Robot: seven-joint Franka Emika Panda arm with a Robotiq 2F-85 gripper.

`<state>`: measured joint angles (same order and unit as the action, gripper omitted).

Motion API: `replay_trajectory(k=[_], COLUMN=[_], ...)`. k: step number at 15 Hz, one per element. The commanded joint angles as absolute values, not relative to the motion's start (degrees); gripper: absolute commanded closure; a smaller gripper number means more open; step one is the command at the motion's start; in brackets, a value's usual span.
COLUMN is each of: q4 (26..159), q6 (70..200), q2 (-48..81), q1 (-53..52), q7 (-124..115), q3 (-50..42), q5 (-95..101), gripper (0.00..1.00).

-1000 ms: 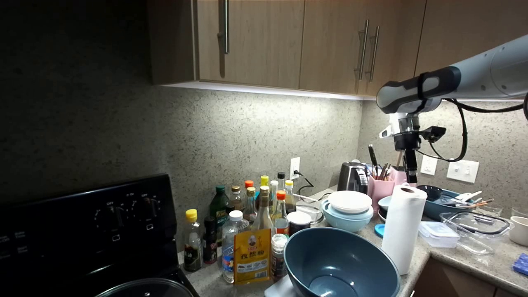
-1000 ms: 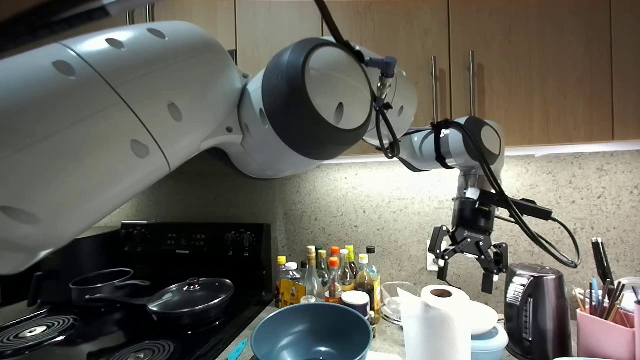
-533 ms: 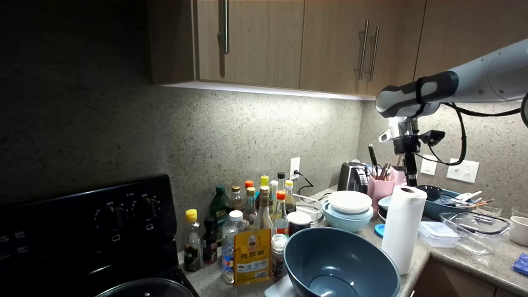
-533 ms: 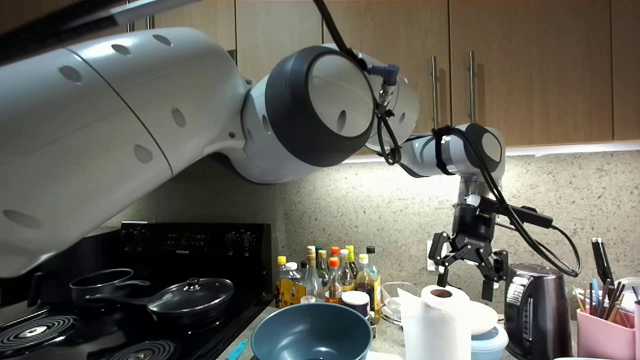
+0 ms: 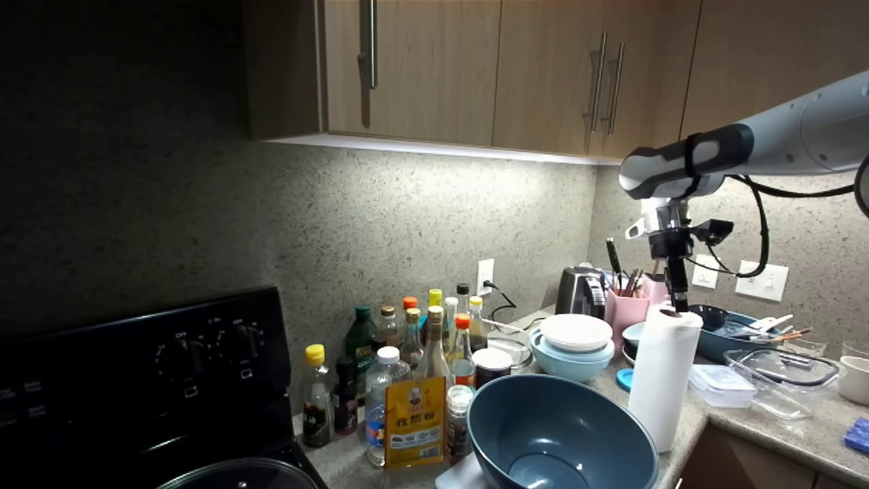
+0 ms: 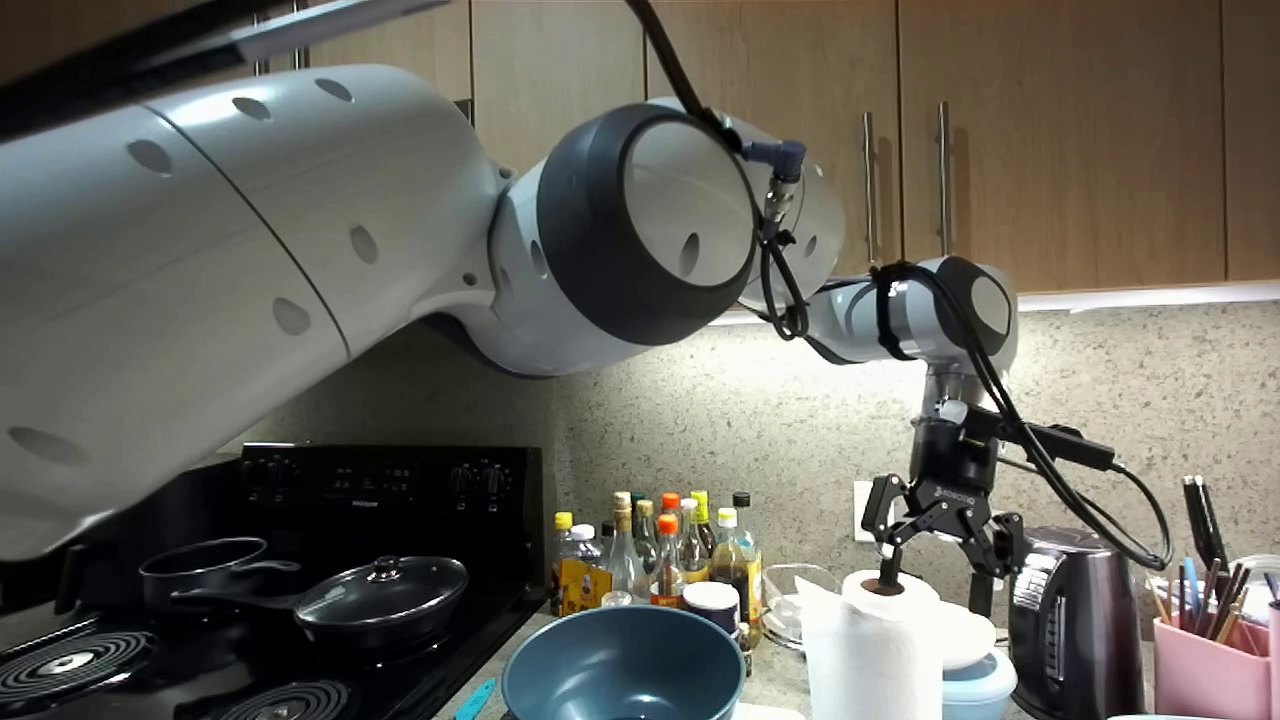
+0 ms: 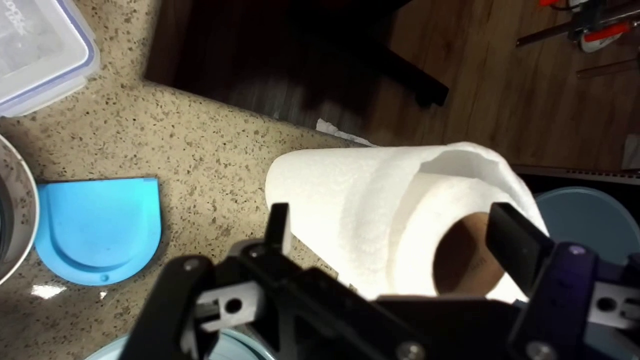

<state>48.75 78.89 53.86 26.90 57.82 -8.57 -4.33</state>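
You have lowered the gripper (image 6: 936,580) over the past second, as both exterior views show; its fingers (image 6: 891,563) stand wide apart, as before. The paper towel roll (image 5: 664,384) stands upright on your counter (image 7: 200,145), unmoved. One fingertip now overlaps its core (image 7: 460,257), found at 4 o'clock in your wrist view; contact cannot be determined. The dark blue bowl (image 5: 557,435) remains at the roll's 8 o'clock in an exterior view.

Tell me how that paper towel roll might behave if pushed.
The paper towel roll would probably tip readily, standing tall and narrow on end. It's likely light for its size, given the hollow core. Its loose outer sheet may flap or crumple.
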Motion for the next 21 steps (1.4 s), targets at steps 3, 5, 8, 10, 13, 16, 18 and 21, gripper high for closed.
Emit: replay_trajectory(k=[3,5,8,10,13,16,18,21], q4=[45.2,43.7,41.5,40.2,38.5,40.2,40.2,40.2], q6=[77.0,76.3,74.8,73.8,72.6,73.7,73.7,73.7], q2=[56.4,57.5,59.0,59.8,60.6,59.6,59.6,59.6], q1=[27.0,26.9,26.9,26.9,26.8,26.7,26.7,26.7], q7=[58.3,58.4,58.7,58.7,58.8,57.9,57.9,57.9], q3=[-8.5,-8.5,-8.5,-8.5,-8.5,-8.5,-8.5,-8.5], q5=[-4.1,-3.8,-3.8,-3.7,-3.8,-4.2,-4.2,-4.2], gripper=[0.00,0.00,0.00,0.00,0.00,0.00,0.00,0.00])
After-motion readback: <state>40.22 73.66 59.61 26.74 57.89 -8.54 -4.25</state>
